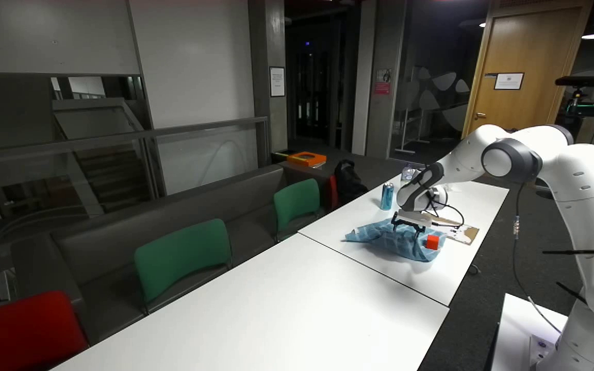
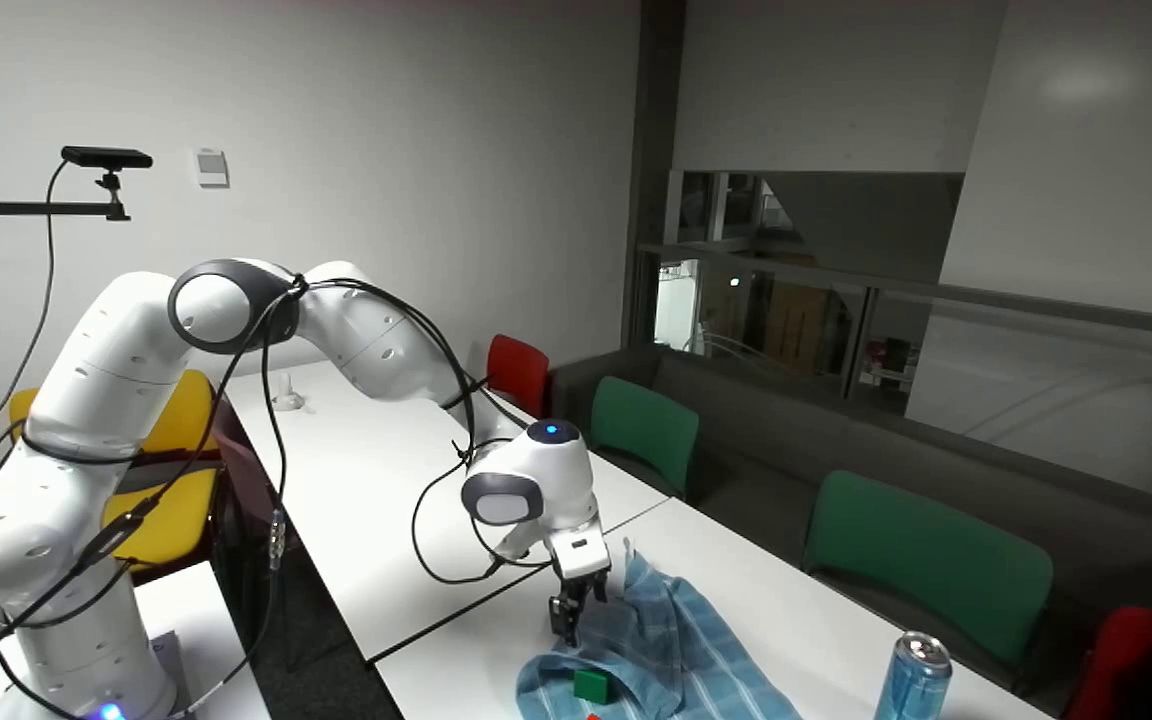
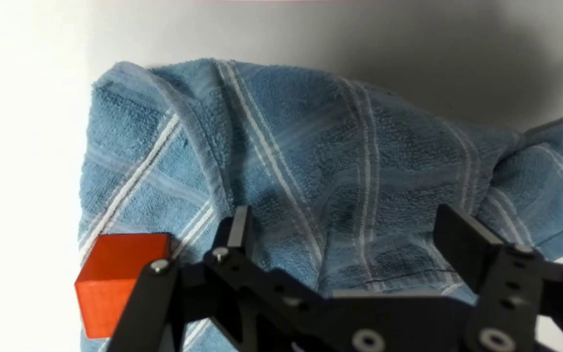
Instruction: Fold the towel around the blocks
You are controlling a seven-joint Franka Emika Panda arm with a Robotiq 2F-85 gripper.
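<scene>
Gripper (image 3: 345, 227) spread wide over the rumpled blue towel (image 3: 301, 142), where a red block (image 3: 115, 274) sits close by and, in an exterior view, a green block (image 2: 592, 686). Farther out, a can (image 2: 914, 680) stands on the white table (image 2: 466, 660).

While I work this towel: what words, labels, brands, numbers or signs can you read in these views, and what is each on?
No text is readable in any view.
Notice on the column: too small.
Poster with a pink-red lower part: too small and blurred.
Sign on the wooden door: too small.
Blue can: any print is illegible.
Towel, red block, green block: no lettering on the parts that show.
</scene>
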